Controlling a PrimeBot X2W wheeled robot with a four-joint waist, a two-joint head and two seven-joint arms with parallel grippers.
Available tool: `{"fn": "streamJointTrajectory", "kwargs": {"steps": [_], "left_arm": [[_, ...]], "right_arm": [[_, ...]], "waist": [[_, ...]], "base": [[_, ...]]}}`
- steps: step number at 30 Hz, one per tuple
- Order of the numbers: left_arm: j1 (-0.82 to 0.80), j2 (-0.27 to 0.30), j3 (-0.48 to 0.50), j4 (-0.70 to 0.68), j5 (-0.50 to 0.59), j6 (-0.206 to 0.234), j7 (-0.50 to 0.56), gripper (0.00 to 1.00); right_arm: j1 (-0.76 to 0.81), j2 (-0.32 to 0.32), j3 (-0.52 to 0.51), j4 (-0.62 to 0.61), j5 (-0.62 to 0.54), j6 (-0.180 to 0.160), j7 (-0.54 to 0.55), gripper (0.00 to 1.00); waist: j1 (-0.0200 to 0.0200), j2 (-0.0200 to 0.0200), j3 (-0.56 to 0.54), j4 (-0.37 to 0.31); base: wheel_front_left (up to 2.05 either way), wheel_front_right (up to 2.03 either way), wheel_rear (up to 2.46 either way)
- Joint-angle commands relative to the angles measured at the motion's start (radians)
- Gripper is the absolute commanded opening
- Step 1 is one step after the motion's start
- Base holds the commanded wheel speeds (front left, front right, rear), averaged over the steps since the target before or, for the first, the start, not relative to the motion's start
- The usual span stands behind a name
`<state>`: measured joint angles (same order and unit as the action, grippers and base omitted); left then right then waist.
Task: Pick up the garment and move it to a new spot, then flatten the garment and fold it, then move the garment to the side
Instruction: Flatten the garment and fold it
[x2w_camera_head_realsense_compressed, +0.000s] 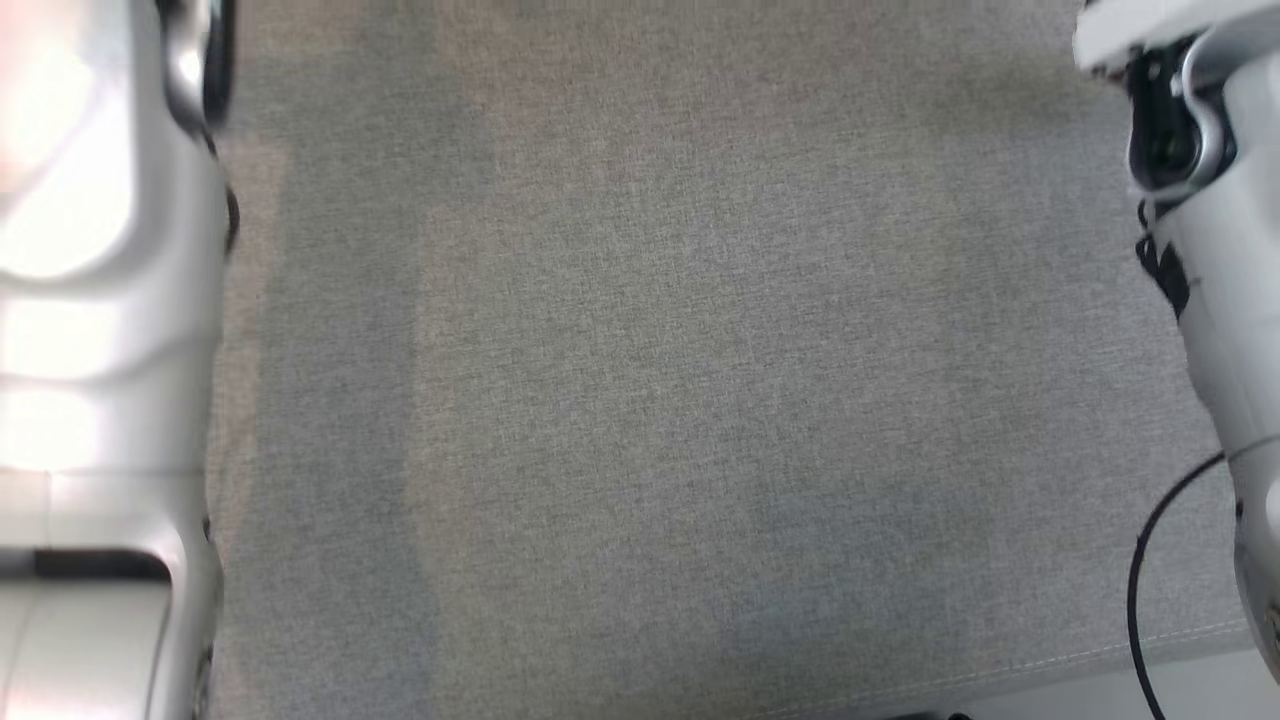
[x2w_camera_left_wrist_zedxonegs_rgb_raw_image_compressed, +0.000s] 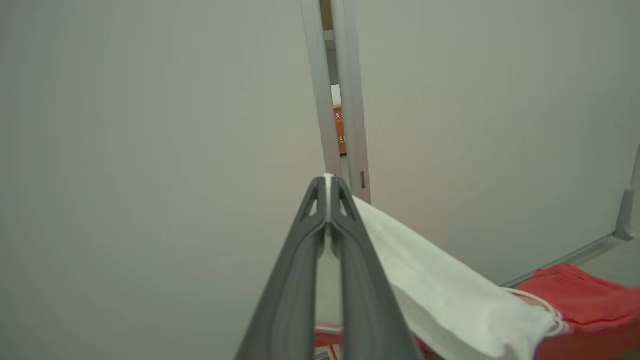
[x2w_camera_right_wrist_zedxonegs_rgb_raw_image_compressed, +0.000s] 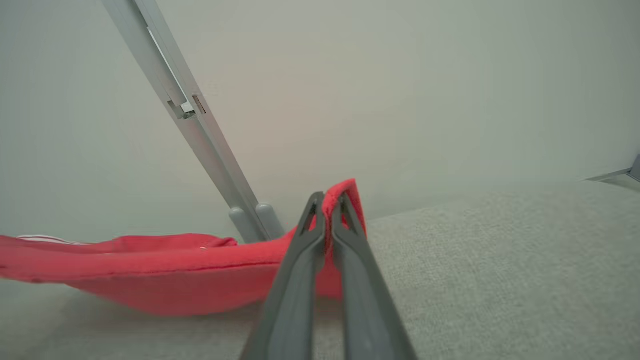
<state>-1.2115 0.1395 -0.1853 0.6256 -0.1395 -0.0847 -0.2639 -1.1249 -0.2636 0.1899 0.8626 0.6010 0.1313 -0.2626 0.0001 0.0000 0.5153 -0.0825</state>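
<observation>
Early days here, I'd say. The red-and-white soft fabric garment (x2w_camera_right_wrist_zedxonegs_rgb_raw_image_compressed: 165, 270) is held up over the grey woven cloth surface (x2w_camera_head_realsense_compressed: 640, 400), but flattening, folding and setting aside all look undone. The left gripper (x2w_camera_left_wrist_zedxonegs_rgb_raw_image_compressed: 328, 182) is pinched tight on its white hem and the right gripper (x2w_camera_right_wrist_zedxonegs_rgb_raw_image_compressed: 328, 200) is clamped on a red edge, with the cloth sagging low between them.

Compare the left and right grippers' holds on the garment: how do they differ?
The left gripper pinches a white part of the garment, the right gripper a red edge. From the left gripper the garment drapes away to that view's right; from the right gripper it stretches to that view's left, sagging toward the grey surface. Both are shut on the garment.
</observation>
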Motion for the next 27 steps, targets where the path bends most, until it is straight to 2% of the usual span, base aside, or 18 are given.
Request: {"fn": "streamJointTrajectory", "kwargs": {"steps": [1, 6, 16, 27], "left_arm": [[0.048, 0.012, -0.010, -0.018, 0.015, -0.010, 0.000, 0.00], [0.198, 0.046, -0.043, -0.068, 0.040, -0.030, 0.000, 0.00], [0.491, 0.146, -0.128, -0.087, 0.034, -0.045, 0.000, 0.00], [0.762, 0.254, -0.213, -0.122, -0.089, -0.046, -0.001, 0.00]], "right_arm": [[0.035, -0.014, 0.014, 0.003, 0.013, -0.001, -0.003, 0.00], [0.127, -0.037, 0.092, 0.009, 0.042, -0.001, -0.003, 0.00], [0.278, -0.096, 0.323, 0.054, 0.156, -0.001, 0.032, 0.00], [0.409, -0.182, 0.539, 0.004, 0.301, -0.001, 0.103, 0.00]], "waist": [[-0.0001, 0.0000, -0.041, 0.009], [-0.0001, 0.0000, -0.115, 0.011], [-0.0001, 0.0000, -0.280, 0.008], [-0.0001, 0.0000, -0.414, 0.013]], "base": [[0.00, 0.00, 0.00], [0.00, 0.00, 0.00], [0.00, 0.00, 0.00], [0.00, 0.00, 0.00]]}}
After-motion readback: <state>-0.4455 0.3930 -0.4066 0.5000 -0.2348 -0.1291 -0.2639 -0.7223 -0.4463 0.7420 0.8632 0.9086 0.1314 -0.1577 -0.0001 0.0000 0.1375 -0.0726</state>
